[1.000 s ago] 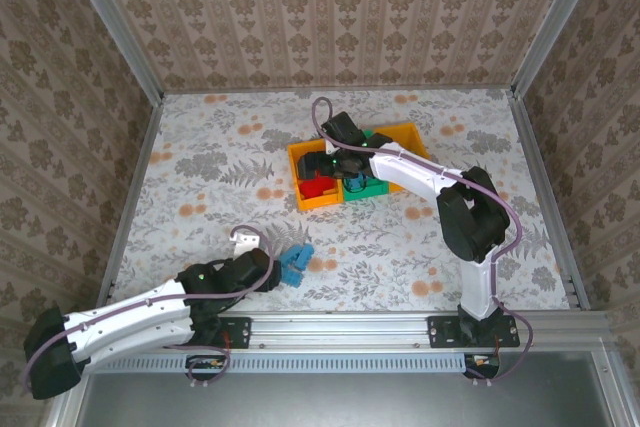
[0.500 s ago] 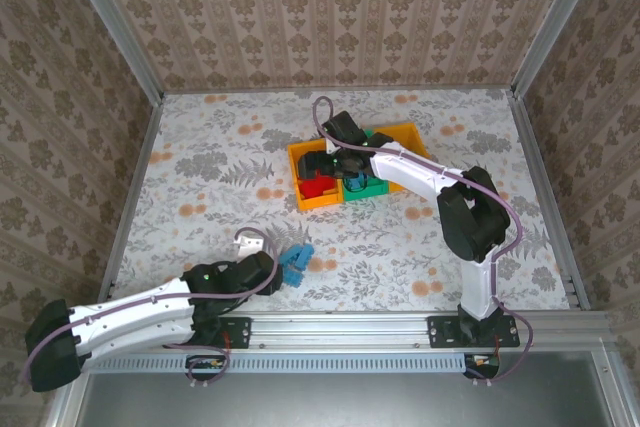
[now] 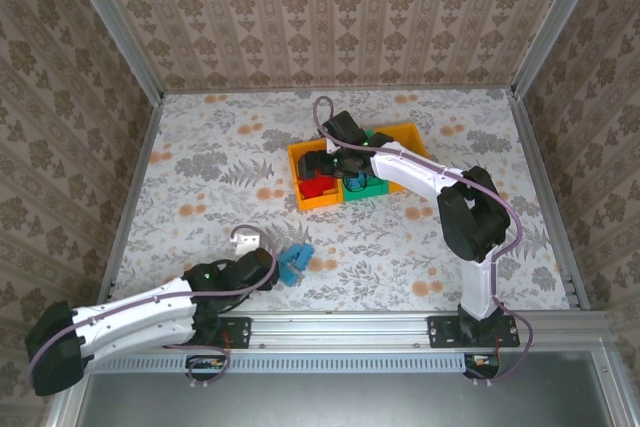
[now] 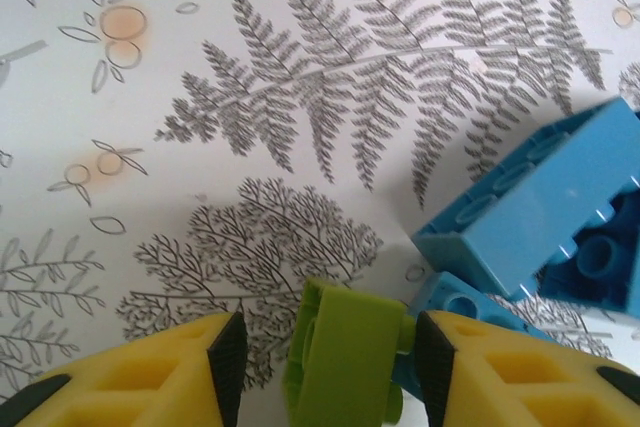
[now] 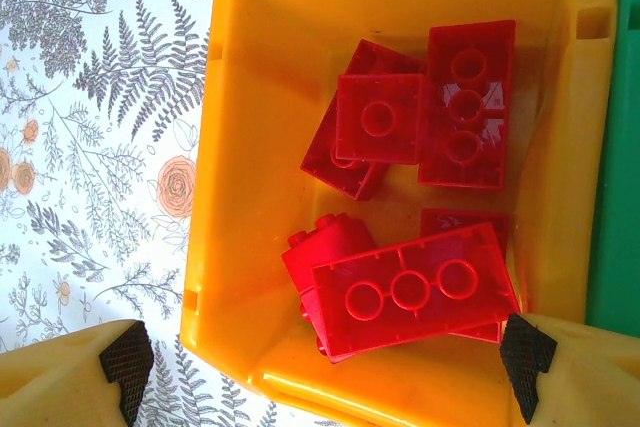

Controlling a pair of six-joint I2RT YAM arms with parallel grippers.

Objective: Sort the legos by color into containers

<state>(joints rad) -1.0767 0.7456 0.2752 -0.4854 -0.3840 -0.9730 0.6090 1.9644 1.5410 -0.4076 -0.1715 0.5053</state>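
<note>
A lime green lego (image 4: 345, 357) stands on edge on the table between the yellow fingers (image 4: 150, 377) of my left gripper (image 4: 322, 367). The right pad touches its studs and a gap remains at the left pad, so the gripper is open. Blue legos (image 4: 540, 207) lie just right of it, also seen near the table's front (image 3: 297, 259) beside the left gripper (image 3: 283, 269). My right gripper (image 5: 325, 355) hangs wide open over the left orange container (image 5: 250, 147), which holds several red legos (image 5: 410, 287). The right gripper (image 3: 335, 162) holds nothing.
A green container (image 3: 372, 187) sits beside the left orange container (image 3: 297, 169), with a second orange container (image 3: 410, 135) behind and to its right. The green container's wall (image 5: 615, 197) borders the orange one. The aluminium rail (image 3: 350, 325) runs along the near edge.
The left gripper's jaws have narrowed around the lime green lego and the arm has shifted slightly. The right arm has not moved.
</note>
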